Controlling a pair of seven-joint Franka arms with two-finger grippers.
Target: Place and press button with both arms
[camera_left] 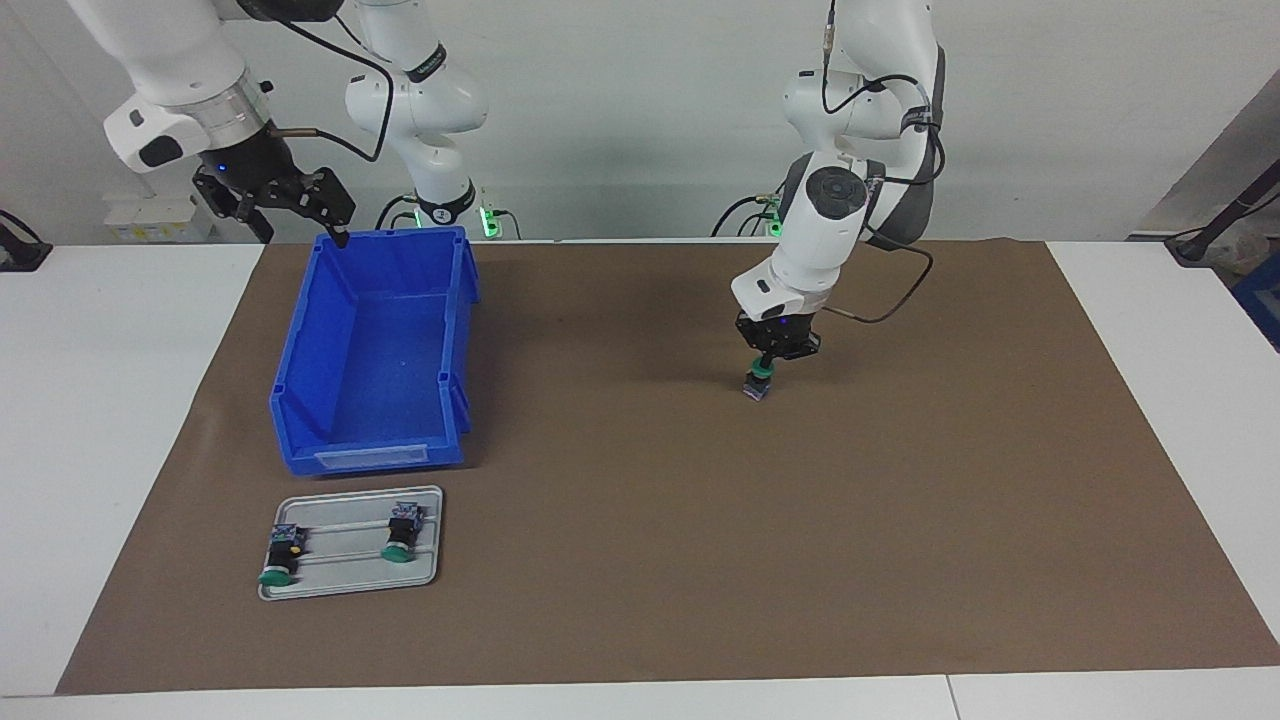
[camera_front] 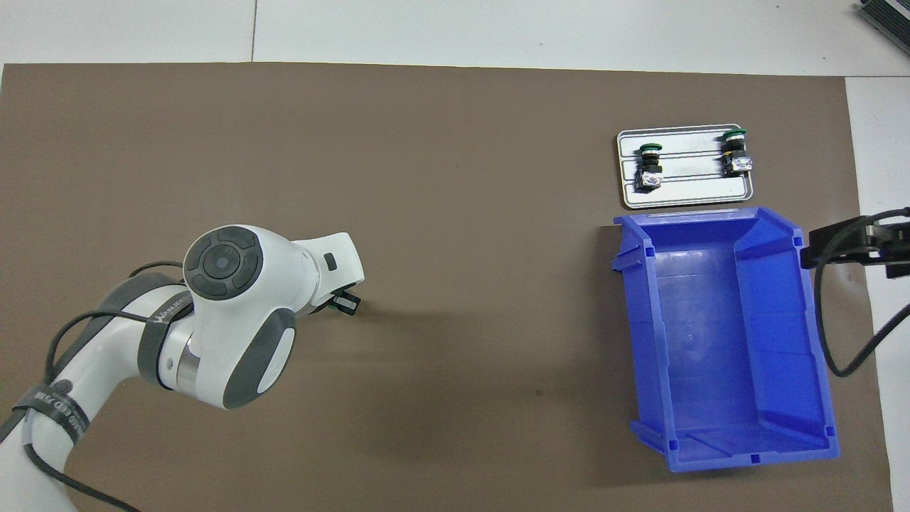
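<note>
We see left gripper (camera_left: 766,368) clamped on button (camera_left: 758,384), centre-right of frame, low over brown mat (camera_left: 640,560). Right gripper (camera_left: 290,205) wide, holding nothing, upper left, over blue bin (camera_left: 372,420) rim.

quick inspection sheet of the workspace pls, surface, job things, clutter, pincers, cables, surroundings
surface: brown mat over a white table.
job's things: button, green cap up, in the left pincer over the bare mat; its base does not touch the mat.
clutter: empty blue bin; grey tray with two more buttons lying on it, farther from the robots than the bin.
pincers: left pincer shut on the button; right pincer open, waiting above the bin's corner.
cables: black cables loop along both arms, off the mat.
surroundings: pale wall; green lights at the arm bases.
</note>
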